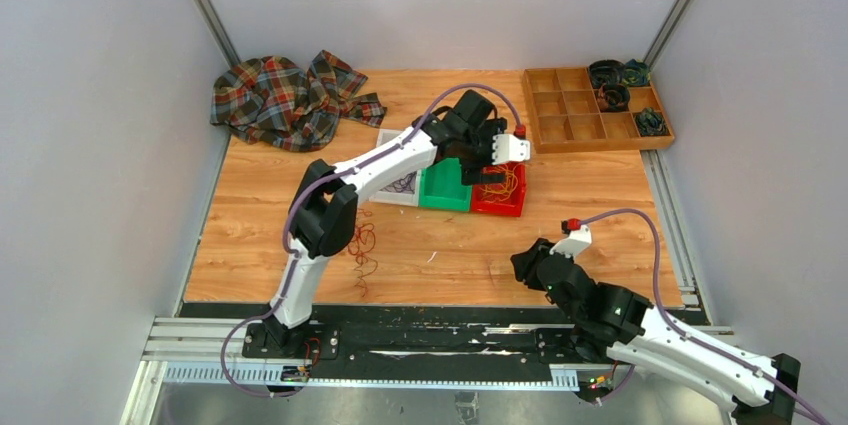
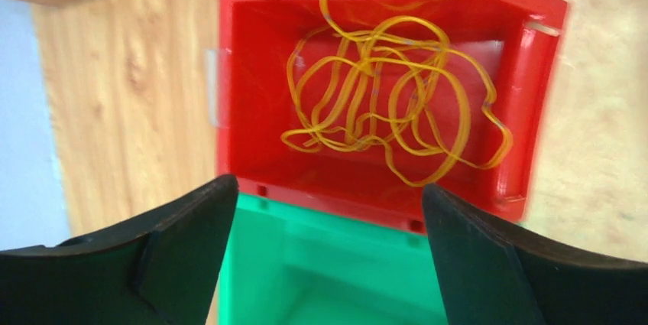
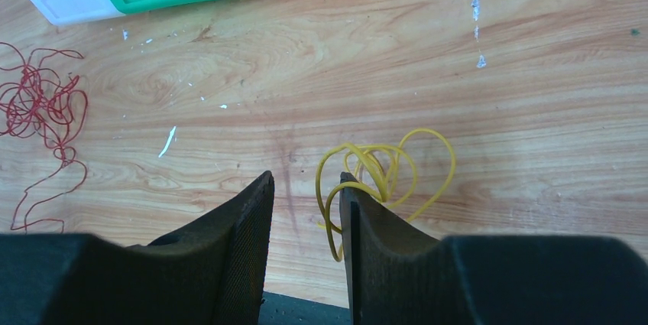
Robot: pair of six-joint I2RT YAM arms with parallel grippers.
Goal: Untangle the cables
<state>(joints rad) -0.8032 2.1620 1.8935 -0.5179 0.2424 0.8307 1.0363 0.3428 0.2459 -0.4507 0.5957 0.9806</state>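
Note:
A loose bunch of yellow cable [image 2: 382,103] lies in the red bin [image 2: 535,73]. My left gripper [image 2: 328,185] hangs over the red and green bins [image 2: 328,264], open and holding nothing. A smaller yellow cable bunch [image 3: 382,172] hangs on the tip of my right gripper's right finger. The right gripper [image 3: 306,180] is open, with bare wood showing between its fingers. Dark red cable [image 1: 362,243] sprawls on the table beside the left arm. Purple cable [image 1: 403,183] lies in the white bin.
The white bin [image 3: 61,4], green bin and red bin stand in a row mid-table. A plaid cloth [image 1: 290,100] is bunched at the back left. A wooden compartment tray [image 1: 580,110] holding dark coils sits at the back right. Walls close in on both sides.

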